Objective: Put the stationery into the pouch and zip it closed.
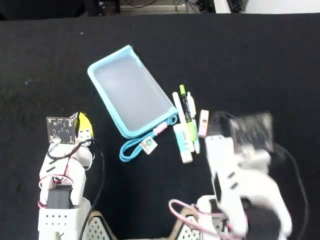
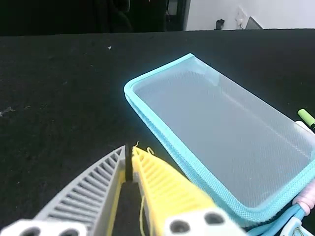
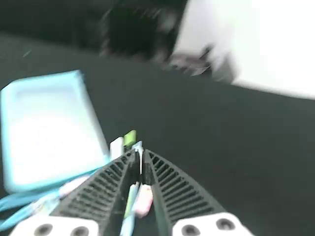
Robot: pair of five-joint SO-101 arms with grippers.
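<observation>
Right hand [image 3: 141, 156] hangs closed near pens [image 1: 186, 125] beside the pouch [image 1: 127, 92].

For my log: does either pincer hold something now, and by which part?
Nothing is held. Both the left pincer and the right pincer are shut and empty; the pens lie on the table.
</observation>
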